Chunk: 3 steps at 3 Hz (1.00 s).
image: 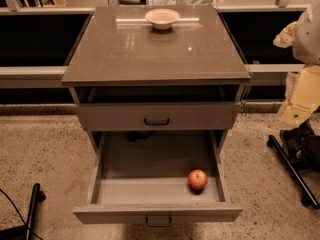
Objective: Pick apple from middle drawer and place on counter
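- The apple (197, 179) lies inside the middle drawer (150, 159), on its plain grey floor, toward the front right corner, near the front wall and the right wall; it sits alone there, reachable from above.
- The middle drawer is pulled far out from the cabinet, its front and dark handle (158, 220) nearest the camera; that is likely so the inside is open from overhead; the top drawer (157, 116) above it is almost closed and does not overhang the apple.
- The hand (285, 35) sits at the right edge of the view, beside the cabinet above the height of the surface (150, 54), well apart from the apple and drawer; I cannot tell whether it is apart or together; it appears to hold nothing, so I judge the pick not yet begun.
- The surface is the cabinet's glossy grey-brown top; a pale shallow bowl (162, 18) stands at its far edge, leaving the broad near part bare, a sensible landing place for the apple.
- A black wheeled stand (295, 169) rests on the speckled floor (45, 149) to the right; the arm should avoid it.
- No brand, label or writing can be read anywhere.
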### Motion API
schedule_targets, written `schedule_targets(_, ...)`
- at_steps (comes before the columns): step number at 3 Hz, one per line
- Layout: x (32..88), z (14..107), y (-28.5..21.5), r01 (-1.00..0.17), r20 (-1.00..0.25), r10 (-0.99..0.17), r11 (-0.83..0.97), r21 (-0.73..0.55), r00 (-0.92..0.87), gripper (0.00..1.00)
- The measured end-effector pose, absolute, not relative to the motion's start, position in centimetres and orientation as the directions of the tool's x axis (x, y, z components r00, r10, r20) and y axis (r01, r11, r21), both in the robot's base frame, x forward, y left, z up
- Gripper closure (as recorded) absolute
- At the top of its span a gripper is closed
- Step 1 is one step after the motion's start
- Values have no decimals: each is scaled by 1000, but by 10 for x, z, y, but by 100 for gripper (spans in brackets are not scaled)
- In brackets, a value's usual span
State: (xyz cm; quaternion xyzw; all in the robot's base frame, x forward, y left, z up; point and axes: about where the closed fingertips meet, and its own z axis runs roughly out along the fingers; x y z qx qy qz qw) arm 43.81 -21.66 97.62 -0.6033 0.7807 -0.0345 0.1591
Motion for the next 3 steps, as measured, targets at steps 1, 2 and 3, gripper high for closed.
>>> schedule_targets(1, 438, 976, -217, -931, -207, -953, 270, -246, -221, 0)
schedule_targets(2, 444, 954, -224, -932, -229, -943, 292, -216, -242, 0)
schedule_targets(3, 444, 899, -239, -932, -309, -911, 330, -150, -273, 0)
